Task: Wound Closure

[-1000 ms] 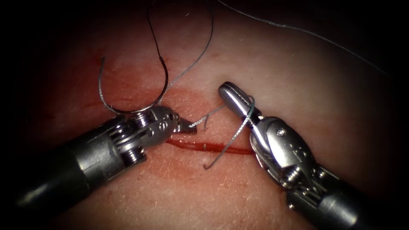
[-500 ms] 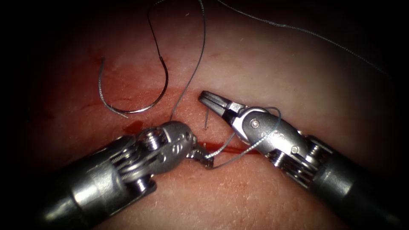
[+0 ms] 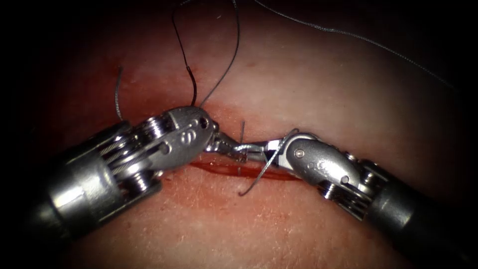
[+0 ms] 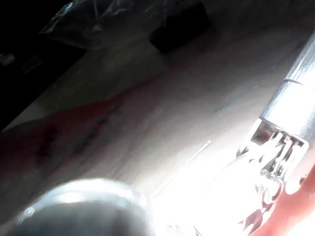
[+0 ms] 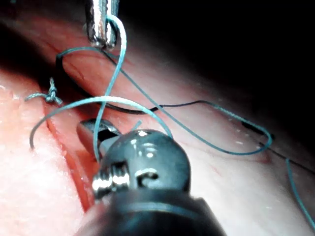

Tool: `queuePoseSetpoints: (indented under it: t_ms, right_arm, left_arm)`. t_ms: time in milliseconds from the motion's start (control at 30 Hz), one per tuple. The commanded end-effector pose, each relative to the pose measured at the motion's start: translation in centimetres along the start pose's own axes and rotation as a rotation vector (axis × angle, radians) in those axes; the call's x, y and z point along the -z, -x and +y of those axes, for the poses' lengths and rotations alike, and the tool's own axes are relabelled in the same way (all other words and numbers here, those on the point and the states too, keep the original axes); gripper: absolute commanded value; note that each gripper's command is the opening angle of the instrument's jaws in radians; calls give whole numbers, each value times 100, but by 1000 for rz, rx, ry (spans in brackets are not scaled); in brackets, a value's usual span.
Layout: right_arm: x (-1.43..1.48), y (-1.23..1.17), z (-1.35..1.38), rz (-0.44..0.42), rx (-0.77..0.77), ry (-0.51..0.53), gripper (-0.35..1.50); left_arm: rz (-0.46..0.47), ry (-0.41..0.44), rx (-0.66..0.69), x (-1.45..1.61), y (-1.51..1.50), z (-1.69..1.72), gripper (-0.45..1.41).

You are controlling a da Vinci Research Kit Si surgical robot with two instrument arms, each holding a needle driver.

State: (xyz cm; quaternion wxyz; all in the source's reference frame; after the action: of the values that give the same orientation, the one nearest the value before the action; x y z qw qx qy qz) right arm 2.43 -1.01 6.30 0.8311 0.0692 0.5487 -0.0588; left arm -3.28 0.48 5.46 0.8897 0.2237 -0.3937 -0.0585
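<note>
The cut [image 3: 239,171] runs across the tissue [image 3: 318,89] as a dark red slit with red fluid [image 3: 149,107] staining the skin above and to its left. Just above the middle of the cut the two tools overlap at their tips in the endoscope view. The left tool [image 3: 230,147] reaches in from the cut's left end, its jaws closed on the thread [image 3: 225,74] right at the point where a short cut end of thread [image 3: 242,130] stands up from the tissue. The right tool [image 3: 255,148] comes from the cut's right end, its slim jaws empty and apart from the left tool's tip. A loop of thread [image 3: 276,149] is wrapped around the right tool's jaws, and its thread curves down across the cut to enter the skin just below it.

The curved needle [image 3: 186,69] lies free on the tissue above and left of the cut, held by neither tool and not in the tissue; the left tool's wrist covers the low part of its curve. From the left tool's wrist the thread climbs away from the cut.

In the right wrist view the loop [image 5: 106,101] crosses over that tool's jaws, and a small knot [image 5: 51,95] sits beside the cut.
</note>
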Motion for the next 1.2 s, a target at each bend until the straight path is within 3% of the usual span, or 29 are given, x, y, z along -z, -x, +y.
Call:
queuePoseSetpoints:
  t_ms: [33, 100, 200, 300, 333, 367, 433, 600, 700, 800, 967, 1033, 1200]
  right_arm:
    - [-6, -10, 9, 13, 9, -8, -35]
    - [-17, -18, 5, 70, 54, -48, -35]
    - [-20, -22, 3, 135, 11, -28, -35]
    - [-15, -19, 4, 262, -55, -28, -35]
    - [-12, -18, 7, 356, -112, -30, -35]
    - [-11, -18, 8, 394, -131, -20, -35]
    - [-7, -17, 11, 461, -188, 61, -35]
    - [-5, -12, 11, 544, -277, 52, -35]
    - [-6, -8, 13, 646, -357, 123, -35]
    - [-3, -9, 8, 633, -435, 267, -35]
    - [-2, -10, 6, 606, -461, 387, -35]
    - [-3, -21, -3, 489, -497, 678, -35]
    - [-2, -38, -10, 262, -492, 818, -35]
  left_arm:
    - [-3, 9, -7, 6, 11, 7, -45]
    - [4, 52, -30, 6, 4, 16, -45]
    - [37, 116, -51, 3, -9, 21, -45]
    - [100, 170, -92, -3, -29, 30, -45]
    - [115, 185, -100, -6, -37, 32, -45]
    - [132, 195, -112, -10, -42, 32, -45]
    - [169, 198, -103, -19, -54, 29, -45]
    - [225, 163, -105, -38, -76, 24, -45]
    - [222, 145, -105, -45, -81, 19, -45]
    - [223, 136, -106, -48, -84, 15, -45]
    - [220, 121, -105, -52, -84, 12, -45]
    - [219, 118, -102, -53, -81, 7, -45]
    - [217, 105, -99, -53, -78, 3, -45]
